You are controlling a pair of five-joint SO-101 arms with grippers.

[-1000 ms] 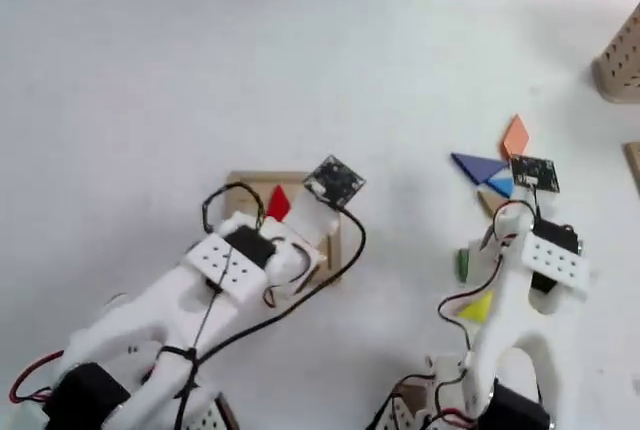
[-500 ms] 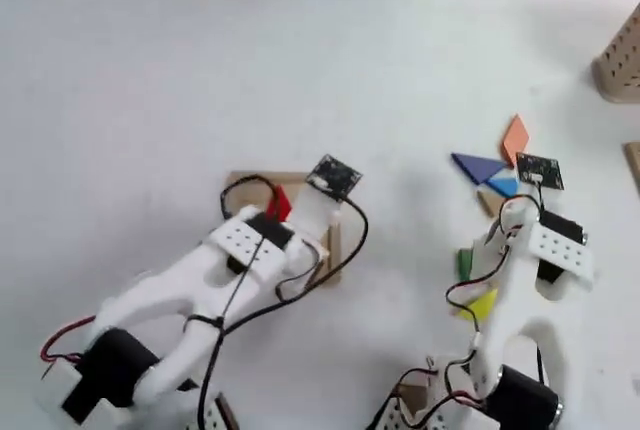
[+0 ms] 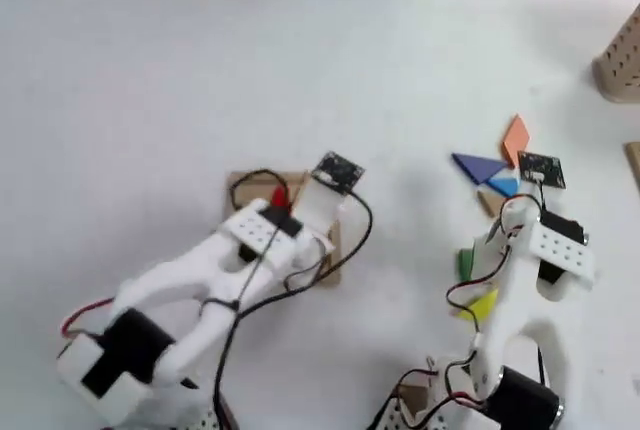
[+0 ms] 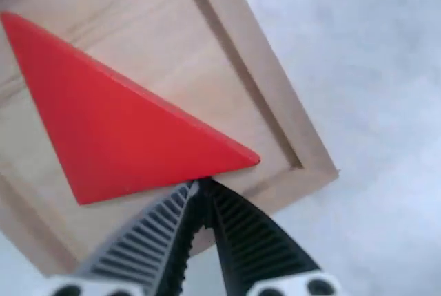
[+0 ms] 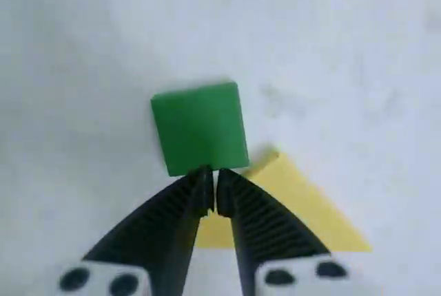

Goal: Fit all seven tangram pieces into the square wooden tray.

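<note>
My left pincer is closed at the red triangle edge near the tray corner, my right pincer is closed at the green square edge, and the table lies bare at 12 o'clock.

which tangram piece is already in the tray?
The red triangle: it lies flat inside the wooden tray. The green square, yellow piece, dark blue triangle and orange piece all sit on the table outside it.

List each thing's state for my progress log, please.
Tray: red triangle inside.
Red triangle: lying flat.
Green square: on the table, outside the tray.
Yellow triangle: on the table, beside the green square.
Blue triangle: on the table.
Orange piece: on the table.
Left gripper: shut, empty.
Right gripper: shut, empty.
</note>
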